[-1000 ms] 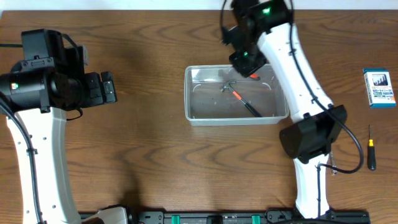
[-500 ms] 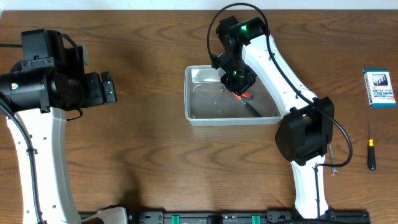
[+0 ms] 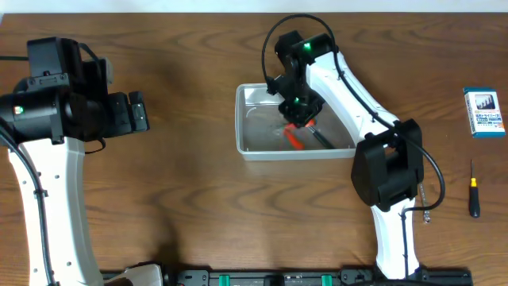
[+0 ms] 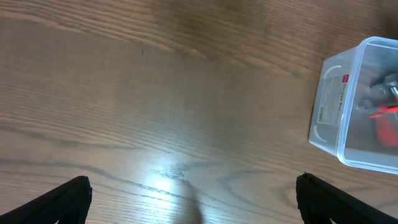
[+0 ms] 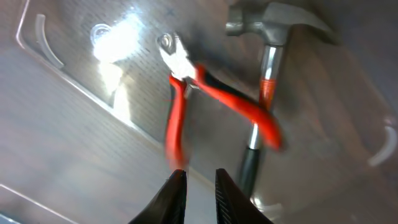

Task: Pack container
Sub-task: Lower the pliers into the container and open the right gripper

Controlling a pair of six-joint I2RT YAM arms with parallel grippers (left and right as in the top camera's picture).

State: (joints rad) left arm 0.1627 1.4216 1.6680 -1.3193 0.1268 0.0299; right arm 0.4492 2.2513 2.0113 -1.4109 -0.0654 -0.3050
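Pliers (image 5: 186,78) and hammer (image 5: 268,62) inside container (image 3: 240,119); right hand (image 5: 197,180) slightly apart, left hand (image 4: 193,199) wide apart.

1. I can see a white sticker (image 4: 333,99) on the end wall of the container (image 4: 354,134). It has a small red mark and lines of print, all too fine for me to read.
2. The small blue-and-white box (image 3: 483,112) on the surface (image 3: 190,183) has a printed face, which is illegible from overhead.
3. I can read no word or number anywhere.
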